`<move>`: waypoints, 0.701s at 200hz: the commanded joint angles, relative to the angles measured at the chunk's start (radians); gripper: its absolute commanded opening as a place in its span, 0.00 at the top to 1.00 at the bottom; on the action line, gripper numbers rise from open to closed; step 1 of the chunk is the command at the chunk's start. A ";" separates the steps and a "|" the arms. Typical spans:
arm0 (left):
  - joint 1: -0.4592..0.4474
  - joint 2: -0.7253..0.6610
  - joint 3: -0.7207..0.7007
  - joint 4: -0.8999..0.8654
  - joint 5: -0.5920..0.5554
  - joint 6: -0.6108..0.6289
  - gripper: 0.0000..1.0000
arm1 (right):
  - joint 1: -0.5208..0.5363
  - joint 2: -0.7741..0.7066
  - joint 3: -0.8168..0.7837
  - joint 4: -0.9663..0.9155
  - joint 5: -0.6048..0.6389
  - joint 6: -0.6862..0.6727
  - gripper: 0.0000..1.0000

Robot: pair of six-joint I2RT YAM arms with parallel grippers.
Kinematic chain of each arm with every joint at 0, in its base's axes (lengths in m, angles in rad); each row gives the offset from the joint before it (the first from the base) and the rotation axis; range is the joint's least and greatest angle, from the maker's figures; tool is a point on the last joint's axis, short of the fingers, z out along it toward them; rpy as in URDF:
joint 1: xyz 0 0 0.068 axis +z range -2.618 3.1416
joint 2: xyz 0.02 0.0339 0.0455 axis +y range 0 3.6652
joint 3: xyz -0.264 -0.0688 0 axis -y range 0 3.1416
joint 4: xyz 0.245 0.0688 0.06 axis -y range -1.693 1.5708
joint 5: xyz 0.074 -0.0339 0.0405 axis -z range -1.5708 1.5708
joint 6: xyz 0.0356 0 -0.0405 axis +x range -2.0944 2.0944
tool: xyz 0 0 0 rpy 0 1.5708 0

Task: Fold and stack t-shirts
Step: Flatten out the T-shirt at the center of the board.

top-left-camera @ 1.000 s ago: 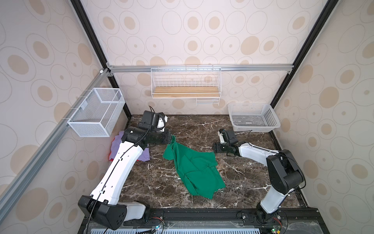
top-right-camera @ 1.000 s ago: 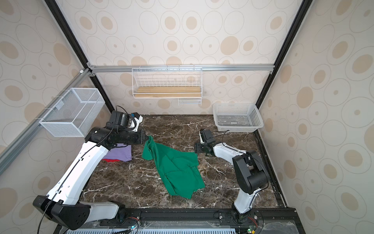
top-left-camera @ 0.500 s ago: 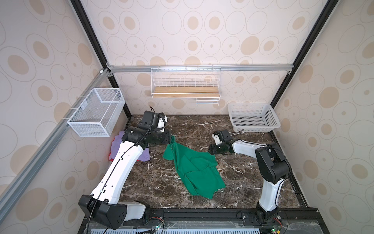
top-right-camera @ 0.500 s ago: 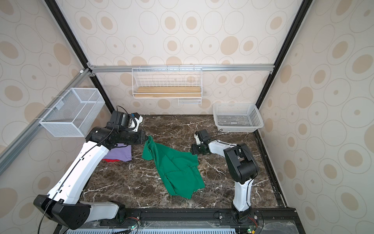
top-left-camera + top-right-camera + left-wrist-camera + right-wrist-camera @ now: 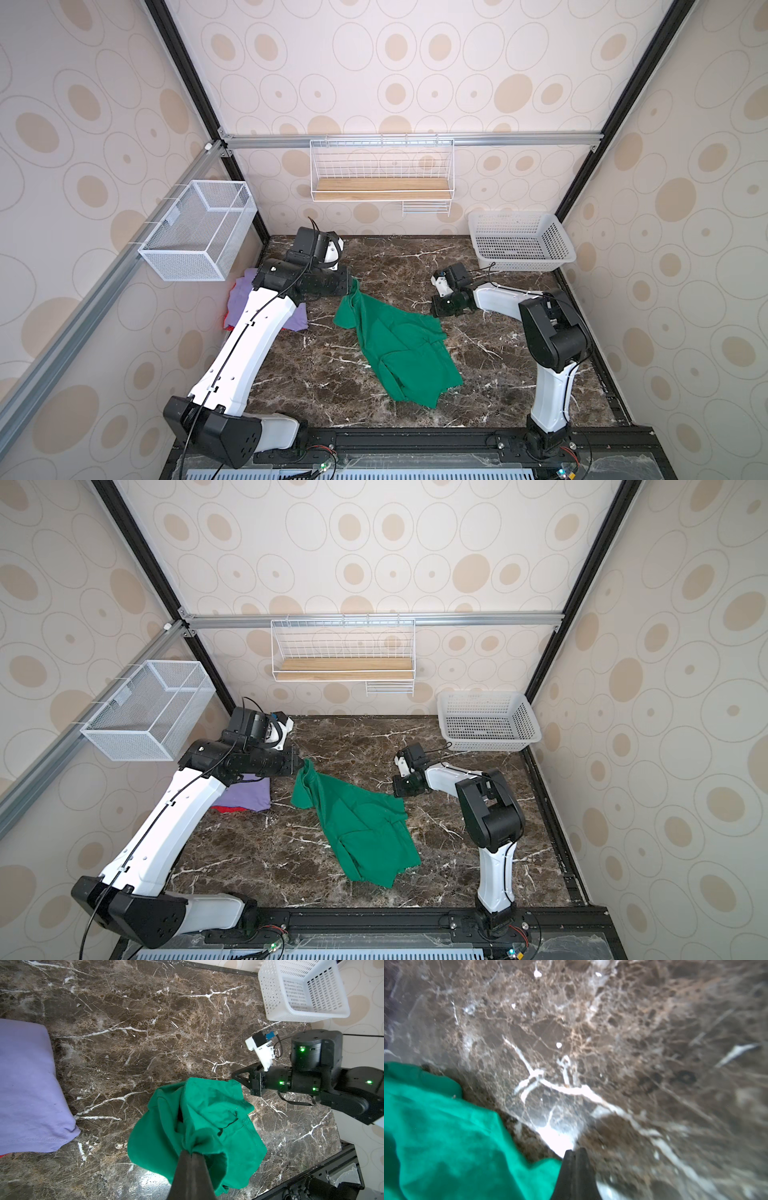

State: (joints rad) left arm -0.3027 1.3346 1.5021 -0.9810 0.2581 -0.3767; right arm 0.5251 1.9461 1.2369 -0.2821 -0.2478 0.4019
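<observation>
Nearest the front, the lower hem of the solid emerald-green cotton t-shirt (image 5: 399, 349) lies rumpled on the dark brown marble tabletop (image 5: 316, 386). From there the cloth runs away and to the left in loose, overlapping folds across the middle of the table.

At its far left corner the left gripper (image 5: 192, 1152) has its fingers clamped on a bunched pinch of green cloth and holds it raised off the table. At the shirt's far right edge the right gripper (image 5: 574, 1150) sits low on the marble with its fingers pressed together. Green cloth reaches their tip, but I cannot tell whether any is caught between them.

Farther left, partly under the left arm, a folded lavender-purple cotton t-shirt (image 5: 27, 1084) rests on a red cloth t-shirt (image 5: 230, 809), of which only an edge shows. A white perforated plastic basket (image 5: 561, 245) stands at the far right.

The step in hand looks like spreading the green shirt flat before folding. The next move calls for a sure hold on the right corner, then pulling both corners apart.
</observation>
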 commanded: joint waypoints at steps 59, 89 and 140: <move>0.008 0.019 -0.010 0.020 -0.058 -0.009 1.00 | 0.016 -0.298 0.083 -0.243 0.134 -0.111 1.00; 0.008 0.026 0.060 -0.011 -0.126 0.005 1.00 | 0.015 -0.380 0.135 -0.327 0.183 -0.147 1.00; 0.008 -0.013 0.307 -0.079 -0.155 0.107 1.00 | 0.016 -0.660 0.218 -0.427 0.290 -0.210 1.00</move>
State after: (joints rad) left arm -0.3019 1.3697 1.6958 -1.0294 0.1299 -0.3355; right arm 0.5385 1.4269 1.3811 -0.6262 -0.0402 0.2443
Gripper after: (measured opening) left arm 0.041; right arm 0.044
